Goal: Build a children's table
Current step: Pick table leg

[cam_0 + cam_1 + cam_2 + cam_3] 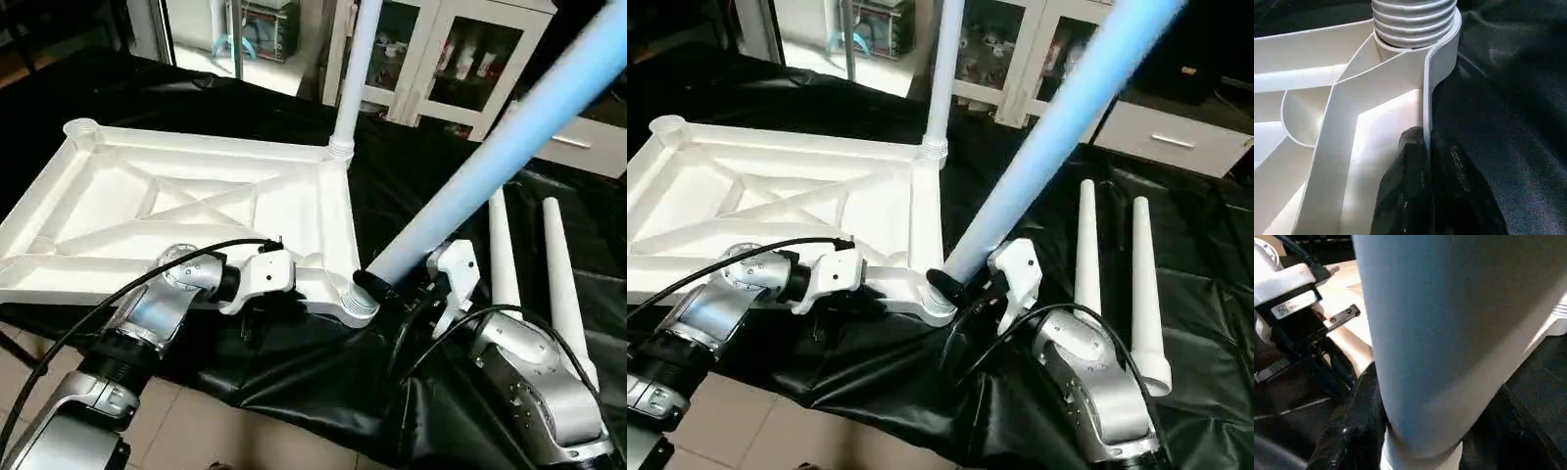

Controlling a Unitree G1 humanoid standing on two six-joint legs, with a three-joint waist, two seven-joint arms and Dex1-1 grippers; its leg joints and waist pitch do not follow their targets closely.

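A black-draped tabletop (294, 108) spans the frame, carrying the white top (196, 196) of a children's table, which lies underside up at left and centre with its X-ribs showing. One long leg (509, 137) slants from the upper right of the frame down to the centre, its lower end at the top's near right corner socket (358, 305). A second leg (358, 69) stands upright in the far right corner socket, at upper centre. Two spare legs (502, 255) (560, 274) lie side by side on the black cloth at right, close together but apart. The right pincer (377, 284), at lower centre, grasps the slanting leg just above its lower end. The left pincer (1427, 147), reaching in from lower left, is clenched on the top's raised rim, one black finger on each side, just beside the near right socket.
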